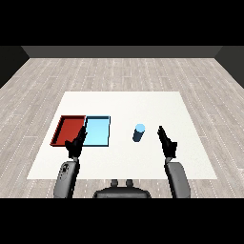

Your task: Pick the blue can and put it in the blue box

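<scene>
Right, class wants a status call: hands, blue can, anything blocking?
Left hand open, right hand open, neither holding. Blue can upright on table, left of right hand. Light blue tray beside red tray; nothing between can and it.

No text, label, brand, number or sign readable anywhere: none on the blue can [138, 133], none on the light blue tray [97, 131], none on the red tray [68, 130], none on the white table [124, 162].
</scene>
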{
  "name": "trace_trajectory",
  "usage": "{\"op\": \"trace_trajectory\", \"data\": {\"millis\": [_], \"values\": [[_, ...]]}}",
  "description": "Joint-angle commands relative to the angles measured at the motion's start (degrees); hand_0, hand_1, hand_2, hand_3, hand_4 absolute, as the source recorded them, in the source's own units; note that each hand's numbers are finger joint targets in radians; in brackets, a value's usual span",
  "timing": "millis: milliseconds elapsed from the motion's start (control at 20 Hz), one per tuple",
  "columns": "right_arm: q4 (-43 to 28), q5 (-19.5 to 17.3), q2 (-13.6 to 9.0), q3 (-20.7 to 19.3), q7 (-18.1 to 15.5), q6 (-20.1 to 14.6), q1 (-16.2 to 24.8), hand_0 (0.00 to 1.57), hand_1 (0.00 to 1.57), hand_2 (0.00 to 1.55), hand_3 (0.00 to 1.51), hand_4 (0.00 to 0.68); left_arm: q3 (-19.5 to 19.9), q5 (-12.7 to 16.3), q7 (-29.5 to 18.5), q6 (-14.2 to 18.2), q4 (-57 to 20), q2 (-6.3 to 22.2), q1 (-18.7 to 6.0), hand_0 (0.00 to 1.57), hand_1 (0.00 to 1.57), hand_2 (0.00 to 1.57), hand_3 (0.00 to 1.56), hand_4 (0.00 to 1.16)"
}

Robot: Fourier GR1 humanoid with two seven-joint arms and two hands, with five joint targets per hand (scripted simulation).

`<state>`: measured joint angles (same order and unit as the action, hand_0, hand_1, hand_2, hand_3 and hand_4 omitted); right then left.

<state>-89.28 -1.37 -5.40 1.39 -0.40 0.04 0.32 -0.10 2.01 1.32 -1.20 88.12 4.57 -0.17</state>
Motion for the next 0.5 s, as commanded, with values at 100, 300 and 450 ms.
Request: {"op": "trace_trajectory", "data": {"millis": [100, 300, 450], "values": [[4.93, -2.5, 3.35, 0.72, 2.39, -3.17, -4.52, 0.0, 0.0, 0.0, 0.0, 0.0, 0.4, -1.03, -1.02, 0.62, 0.56, -0.68, 0.98, 0.0, 0.0, 0.0, 0.0, 0.0], [2.75, 3.69, 5.3, 2.85, -9.38, 0.14, -7.23, 0.0, 0.0, 0.0, 0.0, 0.0, 2.48, 0.73, -12.12, 1.59, 6.33, -2.08, -1.64, 0.0, 0.0, 0.0, 0.0, 0.0], [6.95, 3.84, 5.34, 2.73, -14.58, 1.6, -7.49, 0.0, 0.0, 0.0, 0.0, 0.0, 2.57, 0.63, -17.58, 0.35, 6.4, -1.97, 1.39, 0.0, 0.0, 0.0, 0.0, 0.0]]}}
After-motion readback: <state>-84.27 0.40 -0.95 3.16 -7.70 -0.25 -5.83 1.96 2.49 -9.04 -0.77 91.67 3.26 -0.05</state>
